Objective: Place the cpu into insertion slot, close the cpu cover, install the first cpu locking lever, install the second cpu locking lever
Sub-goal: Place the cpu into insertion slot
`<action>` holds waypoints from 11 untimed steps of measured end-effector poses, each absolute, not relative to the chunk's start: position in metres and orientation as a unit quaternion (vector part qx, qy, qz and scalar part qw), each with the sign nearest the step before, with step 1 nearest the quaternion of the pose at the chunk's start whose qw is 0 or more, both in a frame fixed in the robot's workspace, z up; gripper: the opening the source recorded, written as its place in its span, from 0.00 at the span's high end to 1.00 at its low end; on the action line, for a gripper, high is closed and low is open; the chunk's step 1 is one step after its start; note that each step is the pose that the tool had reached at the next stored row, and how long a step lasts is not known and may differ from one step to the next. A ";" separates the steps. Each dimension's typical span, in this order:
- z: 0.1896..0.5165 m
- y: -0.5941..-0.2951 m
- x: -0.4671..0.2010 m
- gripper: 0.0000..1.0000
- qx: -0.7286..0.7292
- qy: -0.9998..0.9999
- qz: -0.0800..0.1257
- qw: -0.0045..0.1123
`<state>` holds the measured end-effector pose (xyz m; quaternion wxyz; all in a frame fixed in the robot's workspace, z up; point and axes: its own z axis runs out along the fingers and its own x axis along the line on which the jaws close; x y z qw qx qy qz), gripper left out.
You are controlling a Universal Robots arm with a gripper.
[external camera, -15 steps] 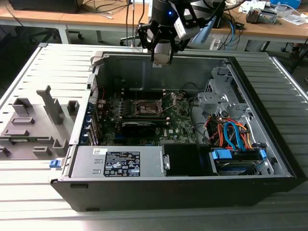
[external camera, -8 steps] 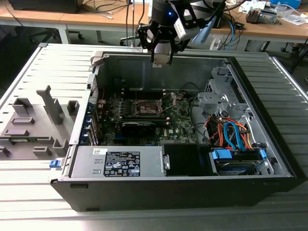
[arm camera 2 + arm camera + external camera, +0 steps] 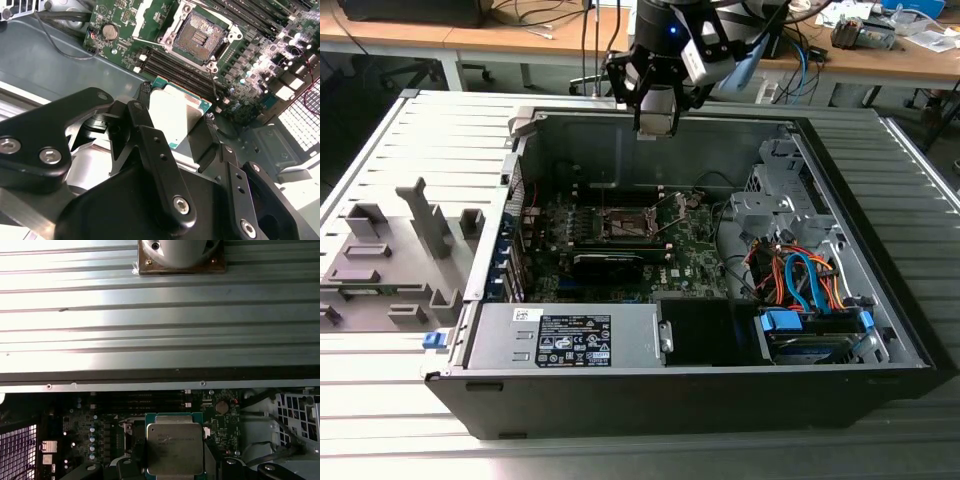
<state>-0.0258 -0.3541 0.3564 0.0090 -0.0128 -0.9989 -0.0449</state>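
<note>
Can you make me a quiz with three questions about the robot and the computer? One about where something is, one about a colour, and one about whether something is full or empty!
1. Where is the cpu?
A. In the insertion slot
B. Held in the gripper
C. On the floor

2. What colour is the motherboard?
A. Red
B. Yellow
C. Green

3. How is the insertion slot?
A. Empty
B. Filled with a chip
C. Hidden under a fan

Answers:
1 B: both wrist views show the cpu pinched in the gripper, above the motherboard.
2 C: the motherboard is green all around the insertion slot.
3 A: the second wrist view shows its bare centre with nothing in it.
</note>
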 end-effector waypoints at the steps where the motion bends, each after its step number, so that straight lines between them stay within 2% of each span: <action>1: 0.356 -0.354 -0.026 0.46 -0.013 -0.999 -0.045 0.009; 11: 0.355 -0.356 -0.026 0.46 -0.013 -0.999 -0.045 0.009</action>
